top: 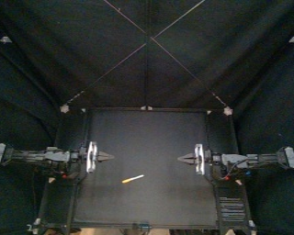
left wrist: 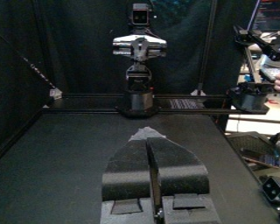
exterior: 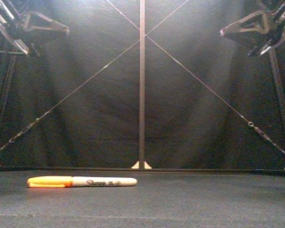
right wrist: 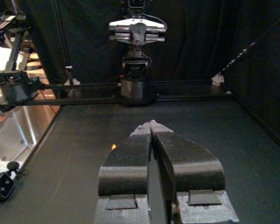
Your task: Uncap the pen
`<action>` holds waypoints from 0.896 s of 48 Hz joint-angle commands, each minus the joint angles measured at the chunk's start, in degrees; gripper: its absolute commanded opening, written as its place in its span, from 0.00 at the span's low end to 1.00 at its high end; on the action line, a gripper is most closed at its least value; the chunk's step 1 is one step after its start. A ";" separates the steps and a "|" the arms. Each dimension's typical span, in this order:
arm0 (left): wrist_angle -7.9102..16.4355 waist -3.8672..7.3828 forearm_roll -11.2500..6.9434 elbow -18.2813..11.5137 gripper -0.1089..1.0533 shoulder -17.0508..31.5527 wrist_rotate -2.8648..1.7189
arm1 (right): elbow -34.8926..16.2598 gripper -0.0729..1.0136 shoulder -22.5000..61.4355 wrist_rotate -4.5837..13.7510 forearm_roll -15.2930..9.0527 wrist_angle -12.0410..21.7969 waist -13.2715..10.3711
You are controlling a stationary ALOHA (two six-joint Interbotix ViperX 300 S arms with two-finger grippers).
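Pen [top: 132, 179] lies capped on the worktop [top: 150, 133], free for pickup; left claw [top: 109, 158] and right claw [top: 183, 158] hover clenched and empty, flanking it.

Lab booth: black curtains [top: 63, 55], black table [top: 150, 138], left arm [top: 45, 156], right arm [top: 254, 158].

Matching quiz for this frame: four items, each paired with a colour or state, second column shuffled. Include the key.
Column one:
1. pen cap
2. pen barrel
3. left gripper
4. table

Column two:
a. black
b. jaws shut, raised clear of the pen
c. orange
d. white with dark print

Pairs: 1-c, 2-d, 3-b, 4-a
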 commanded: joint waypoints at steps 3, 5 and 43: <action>-1.58 -0.53 -0.18 -0.79 0.04 2.29 0.00 | -1.67 0.05 4.66 0.09 0.00 -0.70 -0.88; -1.58 -0.70 -0.18 -0.62 0.05 3.16 0.09 | -2.46 0.05 6.94 0.18 0.09 -0.70 -1.23; -1.05 -3.60 0.88 0.88 0.09 12.30 0.35 | -33.75 0.54 59.94 0.18 -6.77 8.96 0.53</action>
